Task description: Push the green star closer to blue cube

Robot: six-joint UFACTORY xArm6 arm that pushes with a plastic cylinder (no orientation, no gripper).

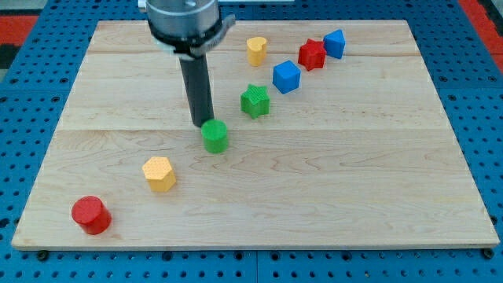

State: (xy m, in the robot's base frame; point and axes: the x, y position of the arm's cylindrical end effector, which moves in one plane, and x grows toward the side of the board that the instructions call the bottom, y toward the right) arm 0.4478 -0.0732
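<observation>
The green star (255,101) lies near the middle of the wooden board, just left and below the blue cube (287,76), with a small gap between them. My tip (203,124) is left and below the green star, right beside the upper left edge of a green cylinder (214,135). The rod rises from the tip toward the view's top.
A yellow block (256,49), a red star (311,54) and a second blue block (335,43) lie near the view's top. A yellow hexagon (159,173) and a red cylinder (90,215) lie at the lower left. The board (354,196) sits on a blue pegboard.
</observation>
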